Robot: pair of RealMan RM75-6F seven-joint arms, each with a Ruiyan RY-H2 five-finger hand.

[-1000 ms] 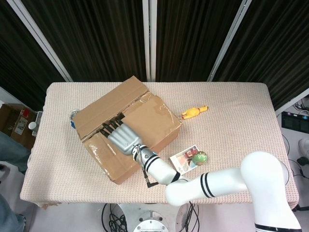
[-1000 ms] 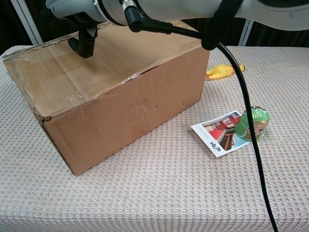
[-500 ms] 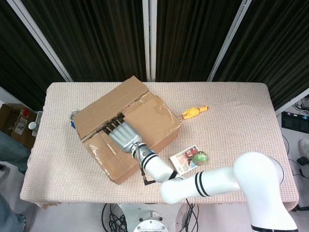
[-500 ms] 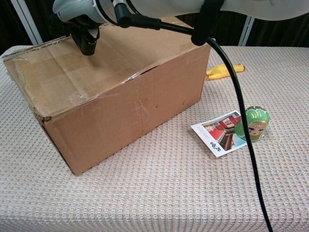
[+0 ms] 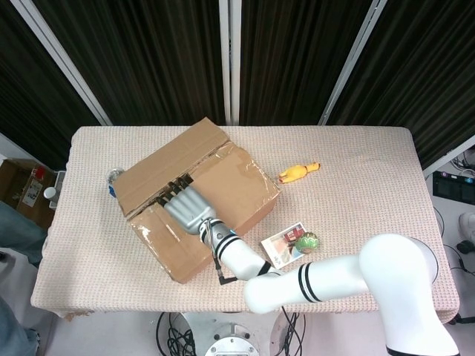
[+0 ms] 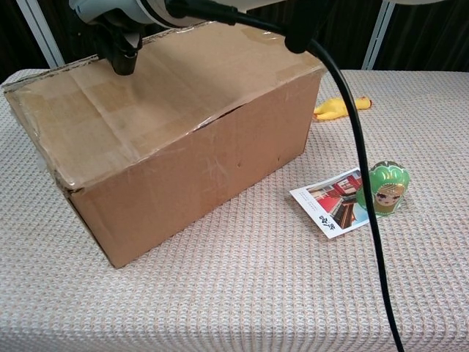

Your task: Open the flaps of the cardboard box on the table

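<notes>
The brown cardboard box (image 5: 230,174) lies slantwise on the table's left half, its taped top flaps down. My right hand (image 5: 189,209) rests on the near flap, its dark fingertips (image 5: 174,187) poking into the seam between the two flaps. In the chest view the box (image 6: 183,147) fills the left, and the same fingertips (image 6: 124,55) point down at the seam near its far edge. Whether they hook under the flap's edge is hidden. My left hand shows in neither view.
A yellow rubber toy (image 5: 298,172) lies right of the box. A picture card (image 6: 333,199) and a green doll figure (image 6: 382,188) sit near the box's front right corner. My arm's black cable (image 6: 359,147) hangs over them. Something blue (image 5: 113,179) peeks out behind the box's left end.
My right hand has slid a little toward the seam. The box has shifted slightly, its near top edge sitting a little lower and farther right in the chest view.
</notes>
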